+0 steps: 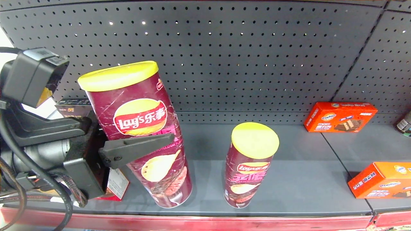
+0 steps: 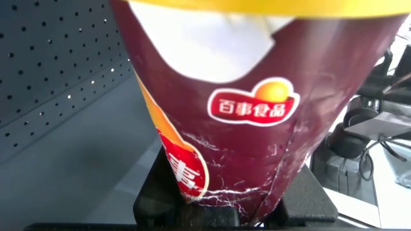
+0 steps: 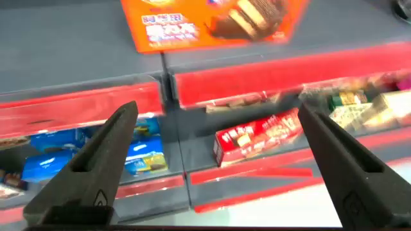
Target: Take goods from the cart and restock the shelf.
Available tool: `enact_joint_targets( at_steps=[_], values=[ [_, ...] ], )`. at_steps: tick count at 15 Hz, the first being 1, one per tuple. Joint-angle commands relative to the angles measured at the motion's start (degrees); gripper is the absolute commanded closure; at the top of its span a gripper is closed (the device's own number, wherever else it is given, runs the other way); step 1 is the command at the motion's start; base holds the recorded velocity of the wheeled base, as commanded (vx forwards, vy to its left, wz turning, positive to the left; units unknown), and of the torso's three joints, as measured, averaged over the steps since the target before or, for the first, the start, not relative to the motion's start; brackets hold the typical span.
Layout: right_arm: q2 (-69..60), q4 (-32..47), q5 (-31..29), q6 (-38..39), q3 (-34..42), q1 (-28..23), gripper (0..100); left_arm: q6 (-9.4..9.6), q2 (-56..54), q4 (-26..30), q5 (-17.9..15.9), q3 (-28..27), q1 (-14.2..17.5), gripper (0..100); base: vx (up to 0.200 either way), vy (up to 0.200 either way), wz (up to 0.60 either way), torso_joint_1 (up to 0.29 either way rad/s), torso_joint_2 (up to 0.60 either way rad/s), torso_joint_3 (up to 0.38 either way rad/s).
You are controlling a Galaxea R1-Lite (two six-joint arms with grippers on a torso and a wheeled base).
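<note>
The left claw [image 1: 131, 130] was clamped round the middle of a tall maroon chip can [image 1: 141, 109] with a yellow lid. The can leaned, its base at or just above the near left of the grey shelf deck [image 1: 298, 179]. Let go while tilted, it could topple, perhaps against the matching can [image 1: 250, 163] standing upright just to its right. The right claw [image 3: 221, 173] hung wide open and empty before lower shelves [image 3: 237, 86]. The deck looked smooth and level, backed by dark pegboard [image 1: 224, 57]. Two orange snack boxes [image 1: 340, 117] lay at the right, well apart.
</note>
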Motion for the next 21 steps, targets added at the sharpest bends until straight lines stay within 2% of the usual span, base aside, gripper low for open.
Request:
enact_joint_targets(
  at_steps=[1, 6, 7, 8, 11, 12, 13, 14, 15, 16, 17, 18, 20, 21],
  values=[
    [-2.27, 0.04, 0.14, -0.84, 0.35, -0.16, 0, -0.06, -0.03, -0.03, 0.01, 0.19, -0.09, 100, 0.0, 0.0, 0.0, 0.0, 0.0, 0.0],
    [-2.27, -0.05, 0.49, -1.19, 0.35, -0.08, 0, -0.15, -0.03, -0.03, 0.01, 0.63, 0.44, 100, 0.0, 0.0, 0.0, 0.0, 0.0, 0.0],
    [-2.27, -0.05, 0.49, -1.19, 0.35, -0.08, 0, -0.06, 0.06, 0.06, -0.51, 0.1, 2.99, 100, 0.0, 0.0, 0.0, 0.0, 0.0, 0.0],
    [-2.27, -0.05, 0.49, -1.19, 0.35, -0.08, 0, 0.03, 0.06, 0.06, -0.51, 0.1, 3.34, 100, 0.0, 0.0, 0.0, 0.0, 0.0, 0.0],
    [-2.27, -0.05, 0.49, -1.19, 0.35, -0.08, 0, 1.17, 1.02, 0.23, -0.51, -0.6, 3.16, 100, 0.0, 0.0, 0.0, 0.0, 0.0, 0.0],
    [-2.27, -0.05, 0.49, -1.19, 0.35, -0.08, 0, 2.05, 1.9, 0.23, -0.51, -1.13, 2.99, 100, 0.0, 0.0, 0.0, 0.0, 0.0, 0.0],
    [-2.27, -0.05, 0.49, -1.19, 0.35, -0.08, 0, 7.24, 4.54, 0.23, -0.69, -2.09, 3.43, 100, 0.0, 0.0, 0.0, 0.0, 0.0, 0.0],
    [-2.27, -0.05, 0.49, -1.19, 0.35, -0.08, 0, 8.91, 5.68, 0.06, -1.66, -1.65, 3.34, 100, 0.0, 0.0, 0.0, 0.0, 0.0, 0.0],
    [-2.27, -0.05, 0.49, -1.19, 0.35, -0.08, 0, 8.82, 5.77, 0.15, -4.91, -0.69, 3.43, 100, 0.0, 0.0, 0.0, 0.0, 0.0, 0.0],
    [-2.27, -0.05, 0.49, -1.19, 0.35, -0.08, 0, 8.99, 6.03, 0.15, -5.26, -1.04, 3.51, 100, 0.0, 0.0, 0.0, 0.0, 0.0, 0.0],
    [-2.27, -0.05, 0.49, -1.19, 0.35, -0.08, 0, 8.91, 6.21, 0.85, -4.38, -2.97, 4.39, 100, 0.0, 0.0, 0.0, 0.0, 0.0, 0.0],
    [-2.27, -0.05, 0.49, -1.19, 0.35, -0.08, 0, 8.12, 8.32, 1.9, -4.47, -6.49, 3.95, 100, 0.0, 0.0, 0.0, 0.0, 0.0, 0.0],
    [-2.27, -0.05, 0.49, -1.19, 0.35, -0.16, 0, 8.73, 12.62, 1.38, -3.06, -8.6, 3.69, 100, 0.0, 0.0, 0.0, 0.0, 0.0, 0.0],
    [-2.27, -0.05, 0.49, -1.19, 0.35, -0.08, 0, 8.64, 12.8, 3.13, -1.83, -12.9, 3.69, 100, 0.0, 0.0, 0.0, 0.0, 0.0, 0.0]
  ],
)
